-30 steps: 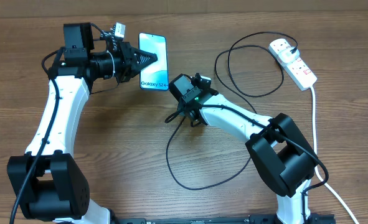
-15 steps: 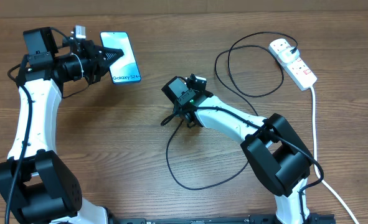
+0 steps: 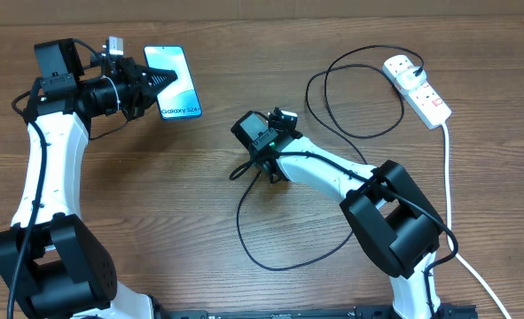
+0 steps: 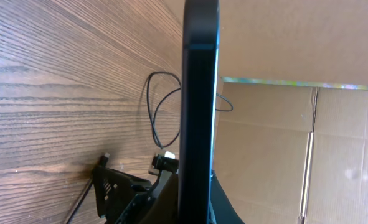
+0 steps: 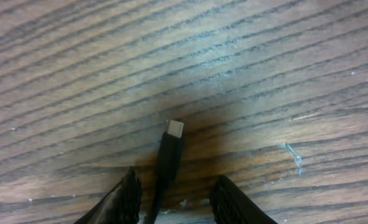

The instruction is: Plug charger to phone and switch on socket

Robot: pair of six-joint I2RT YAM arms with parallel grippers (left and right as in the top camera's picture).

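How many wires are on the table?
2. A thin black cable loops across the middle of the table, and a thick white cord runs from the power strip down the right side. No others show.

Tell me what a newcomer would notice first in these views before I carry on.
The left gripper holds the phone by its edge at the upper left, lit blue screen facing up. Near the centre, the right gripper hovers with jaws apart astride the charger's connector tip, which lies on the table. The black cable loops away to the white socket at upper right.
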